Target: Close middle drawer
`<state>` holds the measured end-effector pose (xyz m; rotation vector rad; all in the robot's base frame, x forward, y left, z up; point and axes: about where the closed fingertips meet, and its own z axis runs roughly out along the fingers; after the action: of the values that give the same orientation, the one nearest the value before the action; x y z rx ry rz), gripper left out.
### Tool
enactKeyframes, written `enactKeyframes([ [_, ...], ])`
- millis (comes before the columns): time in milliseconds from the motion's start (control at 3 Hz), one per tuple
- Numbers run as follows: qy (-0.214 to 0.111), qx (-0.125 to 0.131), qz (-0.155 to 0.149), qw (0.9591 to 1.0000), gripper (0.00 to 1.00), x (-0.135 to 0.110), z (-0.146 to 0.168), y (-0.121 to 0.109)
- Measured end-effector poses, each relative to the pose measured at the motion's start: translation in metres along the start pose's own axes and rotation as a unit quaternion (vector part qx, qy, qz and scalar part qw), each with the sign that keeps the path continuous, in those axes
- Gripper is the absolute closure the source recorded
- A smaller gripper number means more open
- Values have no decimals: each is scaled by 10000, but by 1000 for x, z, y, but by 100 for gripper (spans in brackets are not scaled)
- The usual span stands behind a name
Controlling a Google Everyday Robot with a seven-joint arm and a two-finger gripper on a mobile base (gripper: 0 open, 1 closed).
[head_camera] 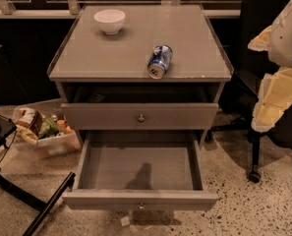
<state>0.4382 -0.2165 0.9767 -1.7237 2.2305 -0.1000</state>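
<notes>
Camera view gives me the gripper (276,100) closest in, a blurred cream and white mass at the right edge. It is partly cut off by the border, and it is open; it holds nothing I can make out. Down and to the left of it, well apart, the middle drawer (140,199) stands pulled far out of the cabinet (135,77). Its front panel is nearest me, the knob is only just visible at the lower lip, and a dark shadow lies on the bare grey inner floor. Whatever sits under that drawer is hidden. Level with the gripper and to its left, the upper drawer (141,116) is out a little, its inside too dark to read. Directly behind the gripper, a black chair (253,151) is partly covered by it. Far to the left on the speckled floor (263,205), a black frame (37,205) runs out of view beside a bin (44,132) of packets. Up and left of the gripper, on the cabinet top, a blue can (159,61) lies on its side, and farther back stands a white bowl (109,21).
</notes>
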Motion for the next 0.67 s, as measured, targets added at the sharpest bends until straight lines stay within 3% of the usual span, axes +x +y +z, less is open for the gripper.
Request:
enactKeyframes([
  [667,-88,30,-13,10000,0,-2,-1,1],
])
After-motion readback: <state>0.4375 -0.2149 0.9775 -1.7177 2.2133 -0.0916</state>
